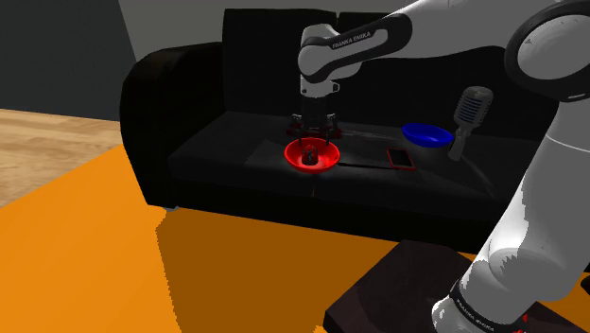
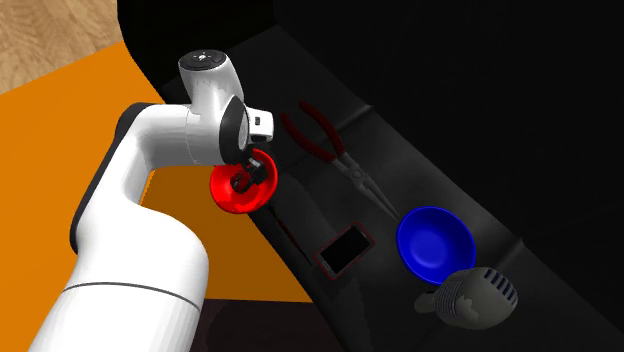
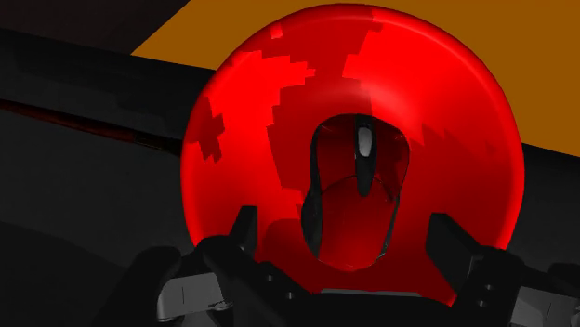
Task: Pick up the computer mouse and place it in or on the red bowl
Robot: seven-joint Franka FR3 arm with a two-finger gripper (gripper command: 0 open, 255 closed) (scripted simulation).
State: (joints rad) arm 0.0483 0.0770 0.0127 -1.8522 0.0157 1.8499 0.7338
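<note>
- black sofa [image 1: 189, 142]: seat is the work surface; the things below run from the shoulder view's left to its right
- glossy red round bowl [image 1: 333, 151] at mid-seat, with the dark-edged computer mouse with a grey scroll wheel [image 1: 309, 157] lying inside on the bowl floor
- all-black two-finger gripper [image 1: 313, 142] hangs straight over the bowl, just above the mouse
- key relation, wrist view: mouse [image 3: 358, 200] sits straight ahead of the gripper [image 3: 344, 232], between spread fingers [image 3: 243, 232] that don't touch it, so it is released and nothing is held; the mouse's long axis runs across the line between the fingers, which flank its long sides
- judgement: placing looks done; the next move is a straight lift clear of the bowl [image 3: 242, 121]
- right of the bowl: flat black phone with a red edge [image 1: 401, 158], blue bowl [image 1: 427, 135], grey microphone [image 1: 470, 113]
- second exterior view adds the red-handled pliers [image 2: 320, 130] lying beyond the bowl [image 2: 225, 200]; the wrist view alone shows the finger-to-mouse gap
</note>
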